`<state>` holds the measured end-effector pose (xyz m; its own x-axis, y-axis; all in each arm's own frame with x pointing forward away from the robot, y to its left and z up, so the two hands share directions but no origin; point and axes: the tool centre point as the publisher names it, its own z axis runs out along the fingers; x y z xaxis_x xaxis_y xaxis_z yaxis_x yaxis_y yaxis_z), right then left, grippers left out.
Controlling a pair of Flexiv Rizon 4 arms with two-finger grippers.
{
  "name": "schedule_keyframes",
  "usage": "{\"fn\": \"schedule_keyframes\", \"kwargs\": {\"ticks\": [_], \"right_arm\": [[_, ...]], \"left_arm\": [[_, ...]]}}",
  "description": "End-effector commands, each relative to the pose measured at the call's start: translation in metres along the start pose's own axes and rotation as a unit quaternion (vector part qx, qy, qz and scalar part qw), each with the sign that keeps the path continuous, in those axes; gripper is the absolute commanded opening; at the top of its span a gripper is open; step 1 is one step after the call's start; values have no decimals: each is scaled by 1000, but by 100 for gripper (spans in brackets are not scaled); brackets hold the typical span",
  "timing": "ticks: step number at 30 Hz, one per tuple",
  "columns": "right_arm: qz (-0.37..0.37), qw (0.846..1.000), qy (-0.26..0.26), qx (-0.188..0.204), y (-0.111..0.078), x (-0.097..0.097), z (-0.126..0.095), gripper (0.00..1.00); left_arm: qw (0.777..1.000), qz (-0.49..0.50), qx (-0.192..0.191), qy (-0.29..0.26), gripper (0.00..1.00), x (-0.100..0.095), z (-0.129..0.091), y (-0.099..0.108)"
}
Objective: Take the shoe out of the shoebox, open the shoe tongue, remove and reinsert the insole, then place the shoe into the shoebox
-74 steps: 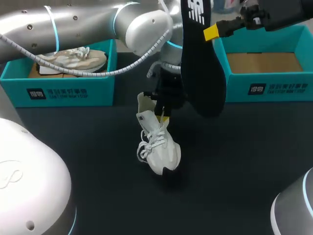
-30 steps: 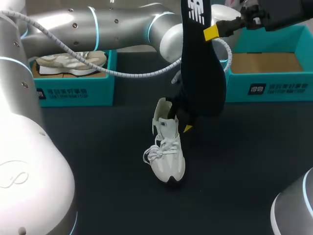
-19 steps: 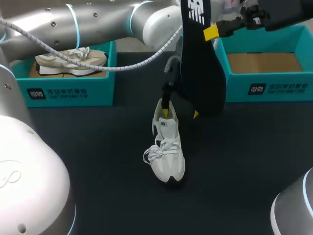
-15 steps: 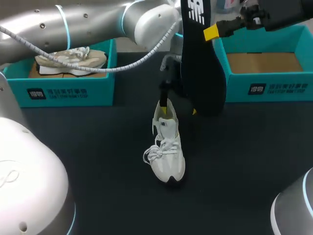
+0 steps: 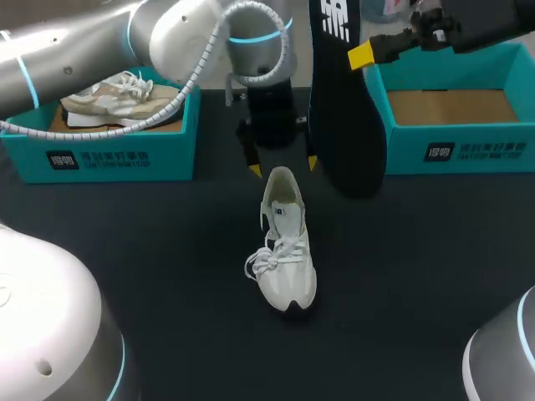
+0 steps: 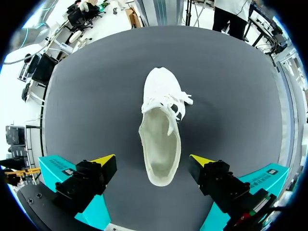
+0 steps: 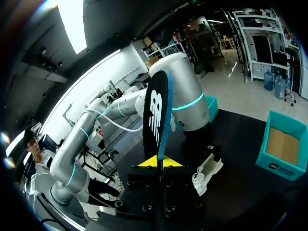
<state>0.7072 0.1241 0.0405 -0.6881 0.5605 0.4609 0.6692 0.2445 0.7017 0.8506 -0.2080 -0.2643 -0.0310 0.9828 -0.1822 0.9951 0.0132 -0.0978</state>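
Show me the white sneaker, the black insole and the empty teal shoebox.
white lace-up sneaker [image 5: 284,249], head view, laces.
black foam insole [image 5: 344,109], head view, its middle.
empty teal cardboard shoebox [image 5: 408,151], head view, front wall.

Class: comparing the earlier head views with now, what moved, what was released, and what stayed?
The left gripper shifted the white shoe rightward, then withdrew from its collar and drew back. Its jaws now stand open, astride the heel without touching. The right gripper keeps the black insole clamped upright, and the beige shoe stays boxed.
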Motion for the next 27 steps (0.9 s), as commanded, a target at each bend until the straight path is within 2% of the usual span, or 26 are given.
{"fn": "schedule_keyframes", "kwargs": {"ticks": [1, 7, 11, 12, 13, 18, 27], "right_arm": [[1, 1000, 0, 2, 3, 0, 3, 0], [1, 1000, 0, 2, 3, 0, 3, 0], [1, 1000, 0, 2, 3, 0, 3, 0], [29, 999, 11, -27, 5, -6, 5, 0], [57, 998, 15, -36, 6, -13, 7, 0], [103, 993, 18, -56, 17, -41, 9, 0], [174, 984, 34, -35, 45, -66, -1, 0]], "left_arm": [[997, 1, -4, -76, 100, 7, 1, -3], [997, 1, -4, -76, 100, 7, 1, -3], [991, 13, -8, -130, 100, 3, -5, -4], [989, 12, -9, -150, 100, 1, -8, -4], [986, 10, -13, -168, 100, 0, -12, -2], [967, 7, -29, -255, 100, -6, -36, 0], [939, 24, -53, -338, 100, -13, -72, -6]]}}
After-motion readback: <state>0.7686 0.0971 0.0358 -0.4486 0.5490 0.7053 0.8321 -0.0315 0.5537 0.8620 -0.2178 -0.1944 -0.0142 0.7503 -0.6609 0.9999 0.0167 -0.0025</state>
